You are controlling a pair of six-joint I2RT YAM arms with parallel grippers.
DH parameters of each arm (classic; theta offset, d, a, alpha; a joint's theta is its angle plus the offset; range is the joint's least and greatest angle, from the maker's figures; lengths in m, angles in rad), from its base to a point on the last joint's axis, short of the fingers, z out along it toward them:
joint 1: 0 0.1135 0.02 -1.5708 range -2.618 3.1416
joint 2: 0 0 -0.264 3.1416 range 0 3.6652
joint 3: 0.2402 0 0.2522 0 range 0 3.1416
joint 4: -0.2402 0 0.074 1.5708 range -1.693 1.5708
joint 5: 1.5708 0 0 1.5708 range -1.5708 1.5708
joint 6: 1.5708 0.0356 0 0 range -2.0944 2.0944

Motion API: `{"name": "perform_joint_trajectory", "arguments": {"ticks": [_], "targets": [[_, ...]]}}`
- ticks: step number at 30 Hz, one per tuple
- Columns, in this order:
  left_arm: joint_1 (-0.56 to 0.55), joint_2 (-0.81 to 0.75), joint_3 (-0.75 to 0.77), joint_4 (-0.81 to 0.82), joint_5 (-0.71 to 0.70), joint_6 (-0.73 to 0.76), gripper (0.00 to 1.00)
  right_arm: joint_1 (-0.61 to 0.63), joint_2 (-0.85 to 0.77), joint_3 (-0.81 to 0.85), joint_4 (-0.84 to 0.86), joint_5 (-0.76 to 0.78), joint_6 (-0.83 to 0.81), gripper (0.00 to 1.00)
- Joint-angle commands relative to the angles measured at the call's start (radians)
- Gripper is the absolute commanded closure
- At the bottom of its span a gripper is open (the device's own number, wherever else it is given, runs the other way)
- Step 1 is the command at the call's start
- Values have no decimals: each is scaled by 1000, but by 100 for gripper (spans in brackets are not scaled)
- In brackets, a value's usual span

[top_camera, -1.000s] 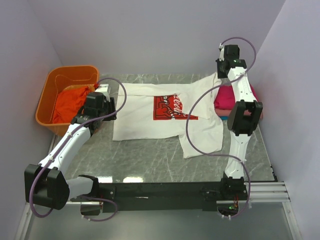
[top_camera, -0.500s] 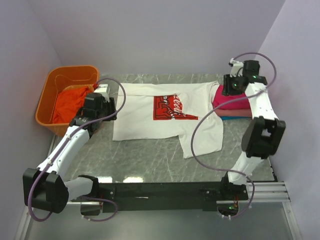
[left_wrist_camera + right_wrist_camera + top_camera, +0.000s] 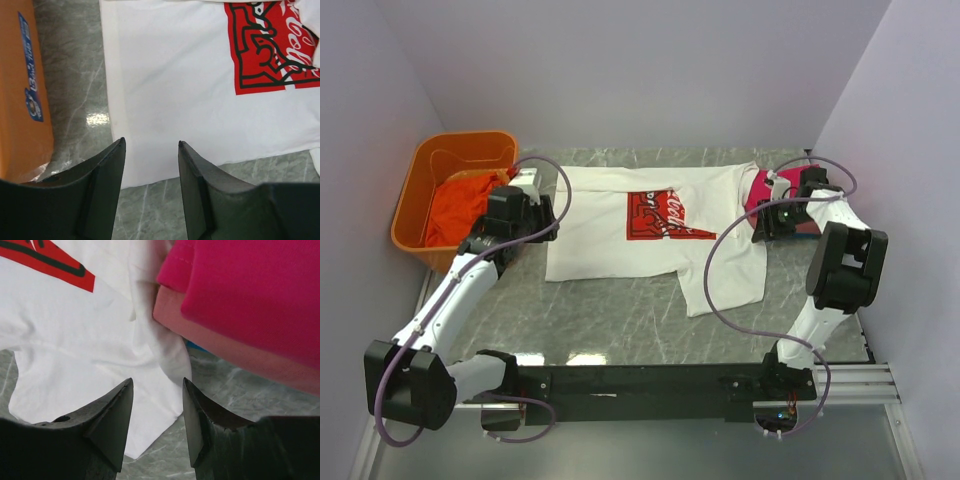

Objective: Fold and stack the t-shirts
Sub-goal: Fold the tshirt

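The white shirt (image 3: 640,225) lies spread on the desk (image 3: 620,310), red print up, between the basket (image 3: 430,160) on the left and a folded stack on the right. The stack has a magenta shirt (image 3: 250,290) on top, a pink shirt (image 3: 220,340) under it and a sliver of blue shirt (image 3: 192,346) at the bottom. An orange-red shirt (image 3: 460,210) sits bunched in the basket. The left gripper (image 3: 151,145) hangs over the white shirt's near-left corner, jaws apart and holding nothing. The right gripper (image 3: 157,382) is likewise open and empty, low over the white sleeve just beside the stack. The main risk is on the right. The sleeve touches the pink shirt's edge, and it may be tucked slightly under it, though the wrist view does not settle that. A pinch taken too close could catch pink cloth along with white, and a pull would then drag or topple the stack. On the left, a shallow pinch might slip off the thin hem, leaving that corner behind and skewing the fold. The basket wall stands near that arm, so a wide swing could bump it. If the two sides lift unevenly, the print would likely end up crooked.
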Motion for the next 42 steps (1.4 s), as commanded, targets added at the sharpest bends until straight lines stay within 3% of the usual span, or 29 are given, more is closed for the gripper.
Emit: {"name": "perform_joint_trajectory", "arguments": {"ticks": [1,6,11,13,17,22,28,35,38,39,41,42], "targets": [[4,23,-16,21,81,-59,48,-10,-46,-21,1,-30,-46,48],[-20,24,-65,-68,133,-246,48,-11,-116,-55,1,-61,-68,48],[-178,-38,-127,-168,-16,-496,47,-10,-190,-98,4,-124,-88,47],[-221,-70,-205,-165,-114,-675,46,-10,-217,-124,10,-156,-100,47],[-230,-102,-341,-147,-305,-992,44,-10,-253,-159,18,-187,-117,47],[-230,-79,-414,-36,-404,-1107,44,-10,-265,-182,8,-216,-141,47],[-229,52,-370,-77,-513,-1202,41,-11,-280,-204,12,-242,-154,47],[-215,211,-308,-55,-566,-1214,43,-11,-294,-217,1,-251,-172,46],[-213,257,-294,-61,-577,-1217,51,-13,-299,-221,-8,-248,-184,47],[-213,263,-296,-59,-577,-1214,64,-13,-303,-222,-10,-247,-190,46],[-213,258,-314,-38,-583,-1200,79,-15,-310,-225,-18,-248,-195,47],[-213,243,-329,-33,-596,-1199,93,-16,-314,-227,-24,-251,-203,47]]}}
